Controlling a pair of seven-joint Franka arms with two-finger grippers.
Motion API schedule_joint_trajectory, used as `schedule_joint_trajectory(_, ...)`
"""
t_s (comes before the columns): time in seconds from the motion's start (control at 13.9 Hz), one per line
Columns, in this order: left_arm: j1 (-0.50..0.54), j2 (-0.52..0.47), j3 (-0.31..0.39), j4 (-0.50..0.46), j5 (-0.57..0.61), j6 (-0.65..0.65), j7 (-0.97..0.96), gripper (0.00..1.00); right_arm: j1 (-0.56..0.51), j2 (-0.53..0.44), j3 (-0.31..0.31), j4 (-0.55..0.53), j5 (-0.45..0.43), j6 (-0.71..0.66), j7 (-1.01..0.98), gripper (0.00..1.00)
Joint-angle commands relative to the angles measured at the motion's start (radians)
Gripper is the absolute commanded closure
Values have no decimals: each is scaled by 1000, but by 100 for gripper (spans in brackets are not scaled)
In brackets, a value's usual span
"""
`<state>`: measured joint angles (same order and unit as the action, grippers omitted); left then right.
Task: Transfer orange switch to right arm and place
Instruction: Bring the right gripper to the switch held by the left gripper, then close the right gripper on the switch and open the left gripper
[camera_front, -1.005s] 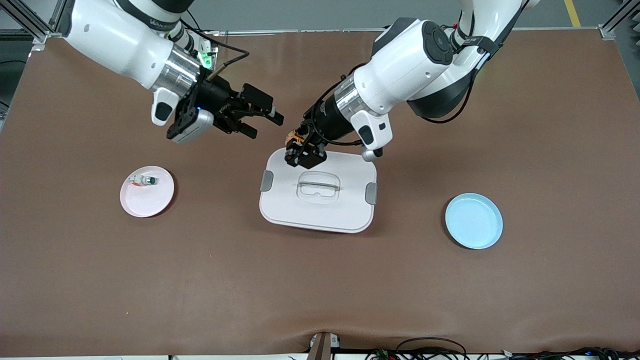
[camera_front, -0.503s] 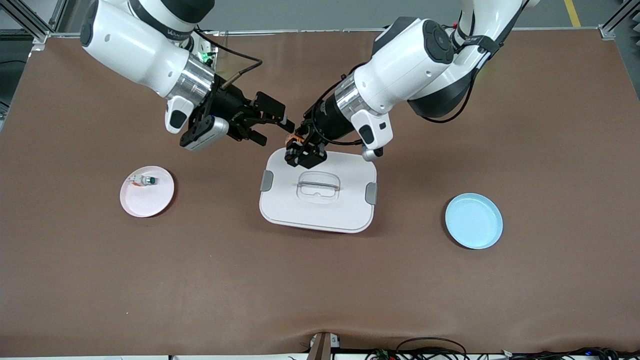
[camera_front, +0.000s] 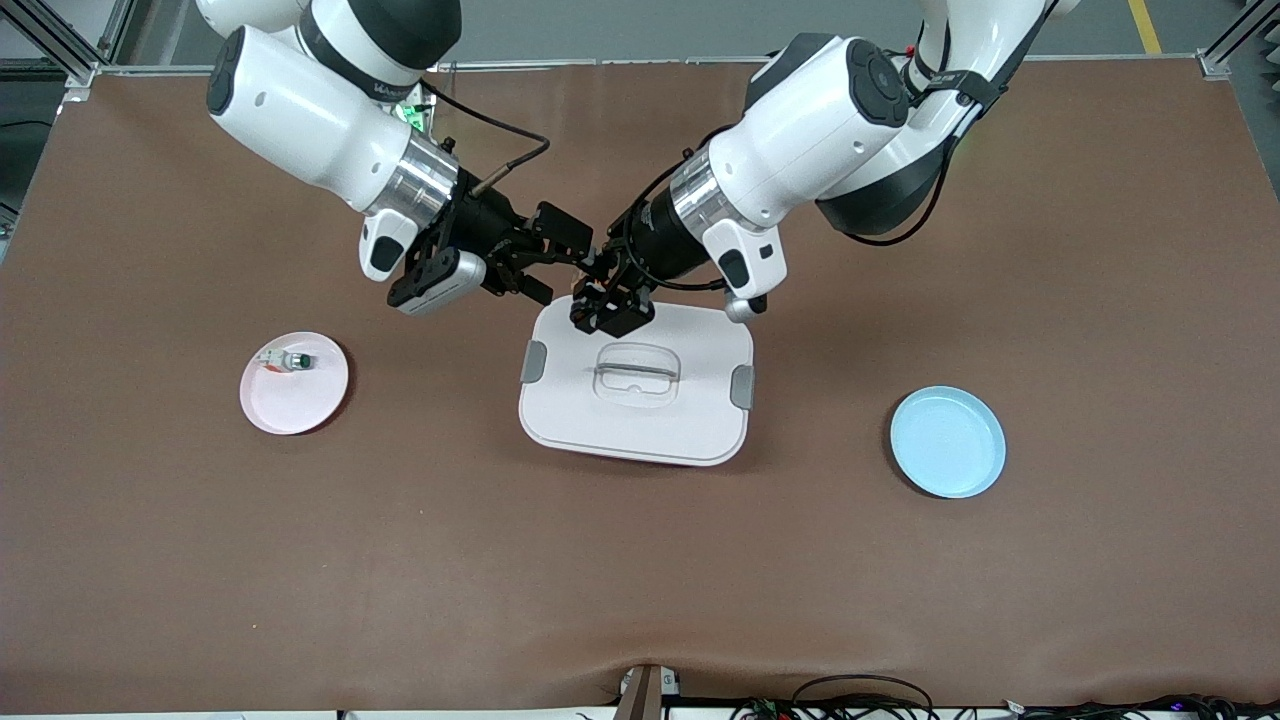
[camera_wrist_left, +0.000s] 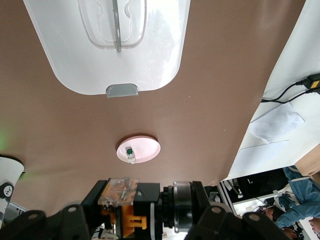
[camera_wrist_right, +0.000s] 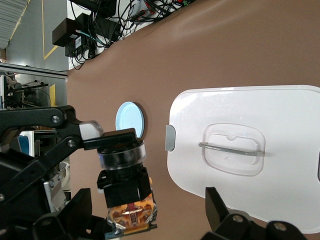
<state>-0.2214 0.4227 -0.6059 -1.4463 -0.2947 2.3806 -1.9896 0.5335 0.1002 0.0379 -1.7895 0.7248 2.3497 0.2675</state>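
Left gripper (camera_front: 598, 305) clenched on my orange switch (camera_wrist_right: 123, 187) over the white lid's (camera_front: 690, 420) edge, right gripper (camera_front: 565, 262) spread wide around it — tight quarters.

No legible text anywhere. There's white lettering on the right arm (camera_front: 330, 100)'s black joint band in the front view, but it can't be made out. Nothing readable on the lid (camera_front: 637, 385), the plates or the switches.
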Motion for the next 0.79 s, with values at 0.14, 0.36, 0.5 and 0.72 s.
schedule_joint_trajectory(0.14,2,-19,2,-3,20,-6,-32,68,40,19,-7,29,-22,20,25,0)
schedule_joint_trajectory(0.36,5,-21,2,-3,20,-6,-34,68,46,19,-7,30,-36,25,25,8)
schedule_joint_trajectory(0.5,5,-21,2,-3,20,-6,-34,68,49,19,-7,32,-36,26,25,20)
schedule_joint_trajectory(0.72,7,-22,3,-2,20,-6,-34,68,49,19,-7,35,-35,26,25,34)
